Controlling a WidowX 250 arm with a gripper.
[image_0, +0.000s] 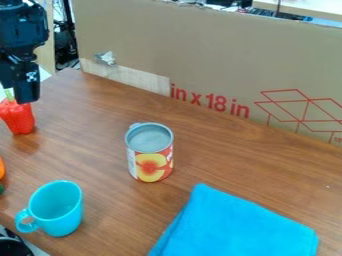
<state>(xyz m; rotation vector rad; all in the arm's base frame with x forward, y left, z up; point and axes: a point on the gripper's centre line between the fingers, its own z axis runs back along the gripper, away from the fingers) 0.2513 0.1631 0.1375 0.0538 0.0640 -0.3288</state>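
1 black gripper, at 9 to 10 o'clock, hanging down from the upper left. Claw state: cannot tell whether spread or pressed together. Nearest thing is 1 red pepper at 9 o'clock, green stem up; gripper tip overlaps its top in view, contact unclear.

Containers, 2 on the wooden table:
- 1 can, upright, just off center toward 7 o'clock. Grey metal top, red, white and yellow label with fruit picture. Contents unclear.
- 1 turquoise mug, between 7 and 8 o'clock, upright, handle toward its own 8 o'clock. Bare turquoise inside visible.

Also 1 folded blue cloth at 5 o'clock, cut by bottom edge. At 8 o'clock, left edge: slivers of 1 orange thing and 1 green thing. 1 dark rounded thing in the corner between 7 and 8. 1 cardboard panel behind, 11 to 3 o'clock, red print, 1 silvery patch.
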